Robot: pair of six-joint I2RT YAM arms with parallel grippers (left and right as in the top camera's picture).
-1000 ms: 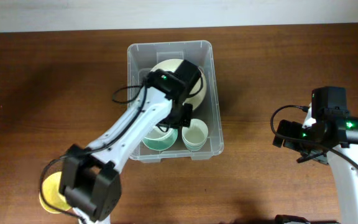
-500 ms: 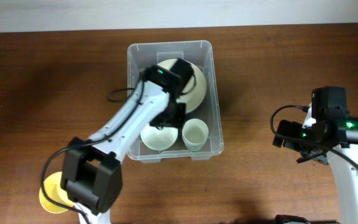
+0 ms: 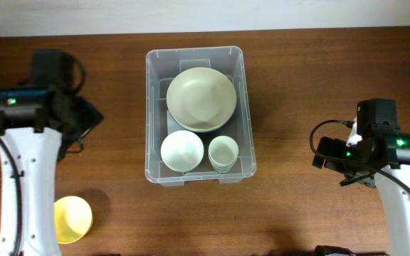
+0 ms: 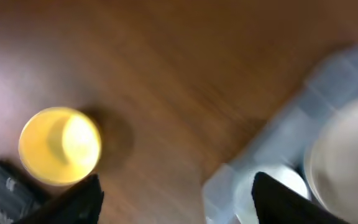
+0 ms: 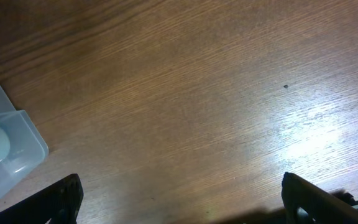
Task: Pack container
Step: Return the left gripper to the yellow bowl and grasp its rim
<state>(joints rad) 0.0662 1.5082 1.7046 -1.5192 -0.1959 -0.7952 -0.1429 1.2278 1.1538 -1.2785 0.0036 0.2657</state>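
The clear plastic container (image 3: 149, 107) stands mid-table. Inside it lie a large pale plate stack (image 3: 201, 98), a white bowl (image 3: 182, 151) and a pale cup (image 3: 223, 152). My left gripper (image 3: 84, 117) hangs over bare table well to the left of the container, open and empty. In the blurred left wrist view its gripper (image 4: 176, 186) has its jaws wide apart, with the container (image 4: 272, 143) at the right. My right gripper (image 3: 327, 158) stays right of the container, open. Only wood shows under that gripper (image 5: 182, 186), and the container corner (image 5: 17, 143) is at the left.
A yellow cup (image 3: 72, 218) stands on the table at the front left, also in the left wrist view (image 4: 59, 145). The wooden table's far edge meets a white wall along the top.
My left arm has pulled out of the container and swung far left, its gripper opening and leaving the white bowl inside. The right arm has not moved.
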